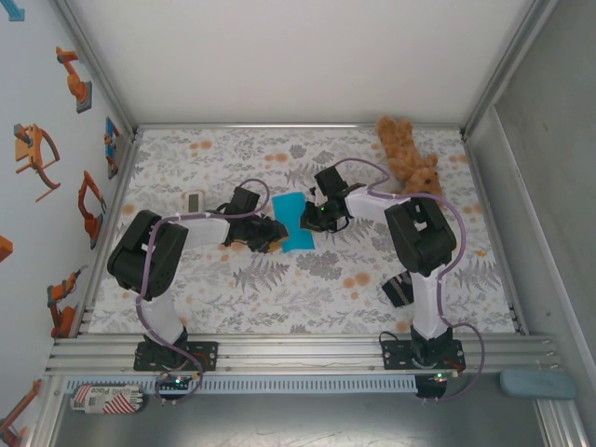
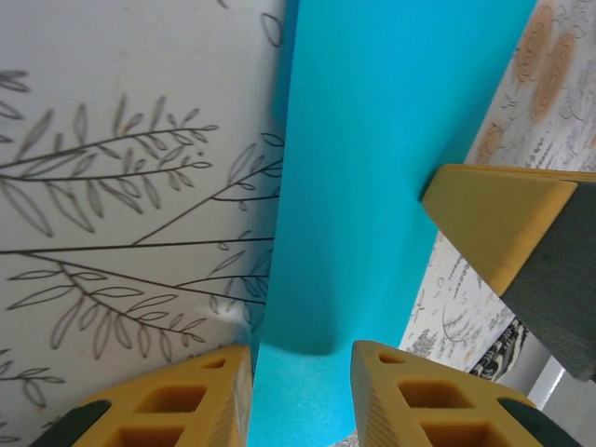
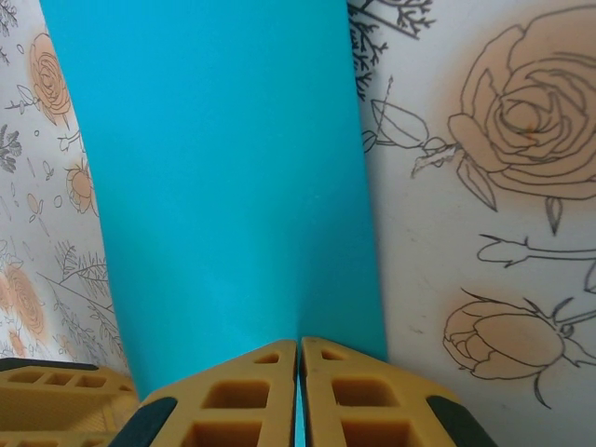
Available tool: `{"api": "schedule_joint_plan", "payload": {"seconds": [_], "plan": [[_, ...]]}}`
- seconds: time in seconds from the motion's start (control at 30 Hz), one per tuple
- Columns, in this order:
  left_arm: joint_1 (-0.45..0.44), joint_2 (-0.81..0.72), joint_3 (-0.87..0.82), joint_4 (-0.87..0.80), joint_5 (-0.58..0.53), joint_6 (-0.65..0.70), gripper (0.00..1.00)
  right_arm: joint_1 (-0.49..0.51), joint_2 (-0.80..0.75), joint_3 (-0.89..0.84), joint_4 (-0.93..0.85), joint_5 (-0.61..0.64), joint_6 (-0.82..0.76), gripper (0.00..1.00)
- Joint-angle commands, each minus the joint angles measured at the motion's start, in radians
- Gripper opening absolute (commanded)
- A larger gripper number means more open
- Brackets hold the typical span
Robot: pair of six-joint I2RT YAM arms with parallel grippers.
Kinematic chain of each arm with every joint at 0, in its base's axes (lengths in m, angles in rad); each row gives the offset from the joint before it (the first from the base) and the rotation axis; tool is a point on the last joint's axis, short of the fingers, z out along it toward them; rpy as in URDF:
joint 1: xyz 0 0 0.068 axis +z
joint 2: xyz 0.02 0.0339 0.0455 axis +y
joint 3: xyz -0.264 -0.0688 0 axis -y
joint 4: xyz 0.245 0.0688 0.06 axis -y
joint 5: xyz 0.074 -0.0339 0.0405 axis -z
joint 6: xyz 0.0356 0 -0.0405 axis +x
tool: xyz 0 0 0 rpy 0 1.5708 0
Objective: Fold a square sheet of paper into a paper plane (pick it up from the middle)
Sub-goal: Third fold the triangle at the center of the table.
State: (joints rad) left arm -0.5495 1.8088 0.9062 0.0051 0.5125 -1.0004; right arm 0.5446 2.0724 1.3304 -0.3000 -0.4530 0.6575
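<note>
**Both grippers on the sheet, early in the fold**

The table (image 1: pixel 307 307), under a floral cloth, takes up most of the top view. The two arms reach in from the near edge and meet near its middle. A bear (image 1: pixel 408 154) lies at the far right corner, well apart from the work.

Between the two wrists lies the sheet (image 1: pixel 296 233), bright cyan. From above it reads as a narrow upright oblong, not a full square. I judge it doubled over or partly raised, but I cannot tell which. No nose and no wings are formed yet, so the task looks to be at an early fold.

The right gripper (image 3: pixel 299 343) has its fingers pressed together on the sheet's edge. A thin cyan line shows in the seam between them, and the paper spreads away from the tips.

The left gripper (image 2: pixel 303 354) stands partly open at the opposite side of the sheet. Cyan fills the gap between its two fingers. Whether the pads touch the paper I cannot tell; it looks like a straddle more than a pinch. One finger (image 2: pixel 494 223) of the right gripper shows at the sheet's far edge in the left wrist view, so the two tools sit near each other.

Next, by my reading, the left jaws need to close on the paper without pushing it sideways. Then both arms must move together — one pinch dragging ahead would skew the crease or tear the thin sheet.
</note>
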Motion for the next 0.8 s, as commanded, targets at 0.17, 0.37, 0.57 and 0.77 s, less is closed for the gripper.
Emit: {"api": "schedule_joint_plan", "payload": {"seconds": [0.17,0.37,0.57,0.77], "plan": [[0.011,-0.03,0.024,0.028,0.044,0.008,0.36,-0.008,0.054,-0.03,-0.066,0.051,-0.007,0.1],[0.043,0.005,0.037,0.071,0.064,0.001,0.39,-0.008,0.05,-0.033,-0.062,0.05,-0.007,0.1],[0.059,0.045,0.057,0.11,0.099,-0.005,0.4,-0.008,0.044,-0.033,-0.061,0.051,-0.006,0.1],[0.06,0.077,0.066,0.13,0.112,-0.025,0.36,-0.008,0.038,-0.039,-0.056,0.051,-0.006,0.1]]}}
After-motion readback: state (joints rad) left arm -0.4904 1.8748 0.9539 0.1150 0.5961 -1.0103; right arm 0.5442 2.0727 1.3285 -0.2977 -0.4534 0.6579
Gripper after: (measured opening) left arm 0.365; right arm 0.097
